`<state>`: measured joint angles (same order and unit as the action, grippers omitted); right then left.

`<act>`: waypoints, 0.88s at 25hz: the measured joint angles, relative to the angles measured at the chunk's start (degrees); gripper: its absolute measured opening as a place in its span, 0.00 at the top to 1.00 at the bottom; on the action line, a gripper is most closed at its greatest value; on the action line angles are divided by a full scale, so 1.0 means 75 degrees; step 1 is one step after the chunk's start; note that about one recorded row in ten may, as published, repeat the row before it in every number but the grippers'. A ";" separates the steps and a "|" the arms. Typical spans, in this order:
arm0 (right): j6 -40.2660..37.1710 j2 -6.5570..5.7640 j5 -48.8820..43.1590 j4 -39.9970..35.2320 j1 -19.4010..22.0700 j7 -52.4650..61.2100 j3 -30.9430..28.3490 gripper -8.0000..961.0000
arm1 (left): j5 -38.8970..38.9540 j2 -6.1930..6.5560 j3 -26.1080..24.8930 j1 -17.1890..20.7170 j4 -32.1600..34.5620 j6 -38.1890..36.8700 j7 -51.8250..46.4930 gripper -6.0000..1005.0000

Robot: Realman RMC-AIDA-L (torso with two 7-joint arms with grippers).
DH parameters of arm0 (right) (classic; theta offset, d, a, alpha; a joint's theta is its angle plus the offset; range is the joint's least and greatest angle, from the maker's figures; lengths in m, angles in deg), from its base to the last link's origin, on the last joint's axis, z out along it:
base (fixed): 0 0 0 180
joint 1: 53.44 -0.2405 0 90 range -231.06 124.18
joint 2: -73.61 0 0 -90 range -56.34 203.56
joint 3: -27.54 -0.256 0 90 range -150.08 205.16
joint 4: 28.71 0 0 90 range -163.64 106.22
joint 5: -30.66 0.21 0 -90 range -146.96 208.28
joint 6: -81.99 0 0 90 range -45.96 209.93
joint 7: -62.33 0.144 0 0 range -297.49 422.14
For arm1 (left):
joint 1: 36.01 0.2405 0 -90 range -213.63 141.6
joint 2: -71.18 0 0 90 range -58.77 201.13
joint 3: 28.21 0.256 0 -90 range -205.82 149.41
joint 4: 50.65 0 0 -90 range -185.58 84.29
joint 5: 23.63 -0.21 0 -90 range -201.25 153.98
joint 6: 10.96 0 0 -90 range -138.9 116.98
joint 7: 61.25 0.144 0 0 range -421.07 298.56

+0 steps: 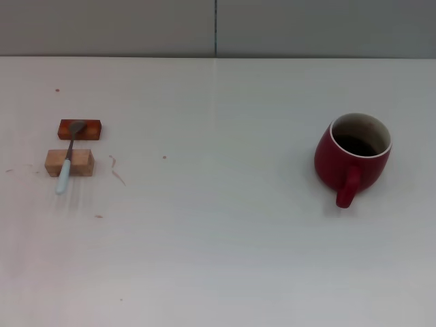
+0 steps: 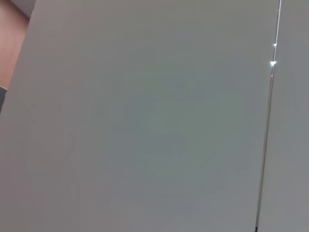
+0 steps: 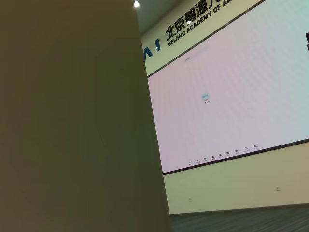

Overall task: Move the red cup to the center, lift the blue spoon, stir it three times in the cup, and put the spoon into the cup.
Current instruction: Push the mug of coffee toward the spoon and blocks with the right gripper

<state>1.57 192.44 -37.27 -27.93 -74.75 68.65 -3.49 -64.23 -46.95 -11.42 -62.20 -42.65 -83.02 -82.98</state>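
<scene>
The red cup stands upright on the right side of the white table in the head view, its handle turned toward the near edge and its inside dark. At the left, the blue spoon lies across two small blocks, its grey bowl on the red-brown block and its pale blue handle over the tan wooden block. Neither gripper shows in any view. The left wrist view holds only a grey panel, and the right wrist view a pillar and a large wall screen.
A grey wall runs along the table's far edge. A few small marks dot the tabletop near the blocks. Bare tabletop lies between the spoon and the cup.
</scene>
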 joint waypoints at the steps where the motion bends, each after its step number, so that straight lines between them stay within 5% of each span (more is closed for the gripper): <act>1: 0.0000 0.0000 0.0000 -0.0002 -0.0002 0.0000 0.0000 0.33 | 0.0000 0.0000 0.0000 0.0000 0.0000 -0.0001 -0.0001 0.33; 22: 0.0000 0.0000 0.0000 -0.0046 -0.0021 -0.0033 0.0000 0.38 | 0.0000 0.0000 0.0000 -0.0024 -0.0023 0.0000 -0.0009 0.33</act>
<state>1.57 192.43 -37.27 -28.28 -74.90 68.41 -3.49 -64.24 -46.94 -11.42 -62.38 -42.82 -83.02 -83.05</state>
